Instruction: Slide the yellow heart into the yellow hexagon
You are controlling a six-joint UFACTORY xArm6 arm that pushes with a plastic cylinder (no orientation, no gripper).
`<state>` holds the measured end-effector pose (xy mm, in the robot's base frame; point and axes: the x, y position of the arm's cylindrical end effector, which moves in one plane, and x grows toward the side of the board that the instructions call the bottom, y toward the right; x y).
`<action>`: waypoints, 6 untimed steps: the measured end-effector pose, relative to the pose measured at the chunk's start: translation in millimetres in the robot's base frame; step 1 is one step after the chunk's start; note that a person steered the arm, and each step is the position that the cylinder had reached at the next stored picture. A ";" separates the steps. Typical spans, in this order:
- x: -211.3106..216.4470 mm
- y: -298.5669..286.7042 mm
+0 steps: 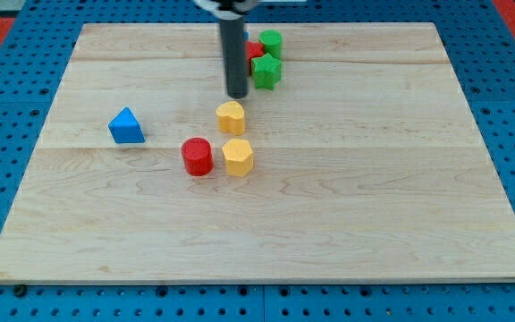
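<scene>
The yellow heart point(231, 117) sits near the middle of the wooden board. The yellow hexagon point(238, 157) lies just below it, a small gap apart. My tip point(237, 94) is just above the yellow heart, toward the view's top, close to its upper edge. The rod rises straight up and leaves the view at the top.
A red cylinder point(197, 156) stands just left of the yellow hexagon. A blue triangle point(126, 126) is at the left. A green star point(265, 71), a green cylinder point(271, 42) and a red block point(254, 50), partly hidden by the rod, cluster near the top. The board point(374, 179) lies on a blue pegboard.
</scene>
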<state>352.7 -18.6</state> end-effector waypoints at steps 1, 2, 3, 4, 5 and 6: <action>14.1 -37.5; 15.3 -90.3; 26.2 -34.5; 35.6 24.0; 48.6 12.8; 46.1 -11.7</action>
